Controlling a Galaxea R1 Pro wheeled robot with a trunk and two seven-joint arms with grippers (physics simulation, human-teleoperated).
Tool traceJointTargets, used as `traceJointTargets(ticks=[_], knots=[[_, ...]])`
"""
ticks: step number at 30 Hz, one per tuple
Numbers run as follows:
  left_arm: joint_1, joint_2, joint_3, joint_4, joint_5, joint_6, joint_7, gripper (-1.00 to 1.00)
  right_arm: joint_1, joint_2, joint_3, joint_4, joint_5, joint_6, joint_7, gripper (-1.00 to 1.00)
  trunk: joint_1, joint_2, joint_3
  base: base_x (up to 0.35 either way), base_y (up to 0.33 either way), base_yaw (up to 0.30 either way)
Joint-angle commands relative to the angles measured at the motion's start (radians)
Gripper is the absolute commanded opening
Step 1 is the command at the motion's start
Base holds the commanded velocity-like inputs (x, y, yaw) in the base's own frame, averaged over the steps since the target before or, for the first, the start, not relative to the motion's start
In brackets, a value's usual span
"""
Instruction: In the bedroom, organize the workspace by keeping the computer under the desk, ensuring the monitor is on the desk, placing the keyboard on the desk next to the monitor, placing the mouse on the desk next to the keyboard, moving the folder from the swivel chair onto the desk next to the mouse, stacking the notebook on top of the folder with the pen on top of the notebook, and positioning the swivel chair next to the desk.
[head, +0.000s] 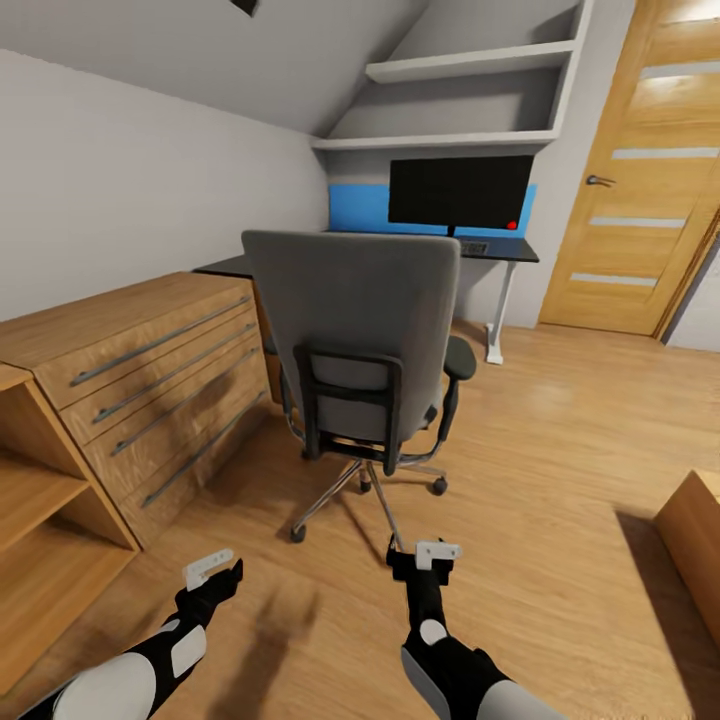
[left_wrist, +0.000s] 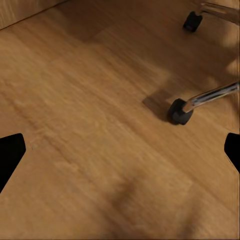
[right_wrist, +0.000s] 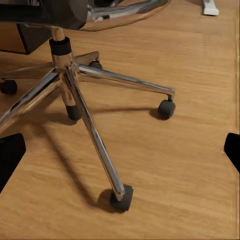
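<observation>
From my head camera, the swivel chair (head: 365, 330) stands in the middle of the wooden floor (head: 560, 480) with its tall grey back turned to me, its chrome five-star base and castors just ahead of my arms. Beyond it the desk (head: 500, 250) runs along the far wall, its black top carrying the monitor (head: 460, 190) in front of the blue back panel; a small dark thing sits at the foot of the monitor stand, too small to name. The chair's back hides its seat. A light wooden chest (head: 150, 370) with long bar handles lines the wall at my left, an open wooden shelf unit (head: 40, 500) beside it, and a wooden door (head: 645, 170) stands at the far right. My left gripper (head: 212, 572) and my right gripper (head: 432, 556) hang low over the floor, both empty, the right one close to a chair castor. Through my left wrist camera, the left gripper's dark fingertips (left_wrist: 11, 152) sit wide apart over bare floor, a castor (left_wrist: 179, 112) on a chrome spoke near them. Through my right wrist camera, the right gripper's fingertips (right_wrist: 10, 152) are likewise spread and hold nothing, above the chair's chrome base (right_wrist: 75, 90) and its castors.
</observation>
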Motion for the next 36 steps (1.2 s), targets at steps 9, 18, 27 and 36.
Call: traceJointTargets(ticks=[9,18,27,36], knots=[[0.0,-0.001,0.009,0.001,-0.008,-0.003,-0.003,1.0,-0.001,-0.002,0.007,0.015,-0.007,-0.026,-0.006,1.0,0.0,0.0,0.005,0.0,0.0,-0.237],[0.0,-0.001,0.009,0.001,-0.008,-0.004,-0.002,1.0,-0.001,-0.002,0.007,0.02,-0.007,-0.028,-0.006,1.0,0.0,0.0,0.01,0.0,0.0,-0.239],[0.005,0.0,0.009,0.001,-0.008,-0.009,-0.002,1.0,-0.001,-0.002,0.007,0.02,-0.006,-0.028,-0.007,1.0,0.0,0.0,0.015,0.0,0.025,-0.239],[0.006,0.0,0.008,0.001,-0.008,-0.01,-0.002,1.0,-0.001,-0.002,0.007,0.02,-0.006,-0.028,-0.007,1.0,0.0,0.0,0.017,0.0,0.261,-0.205]])
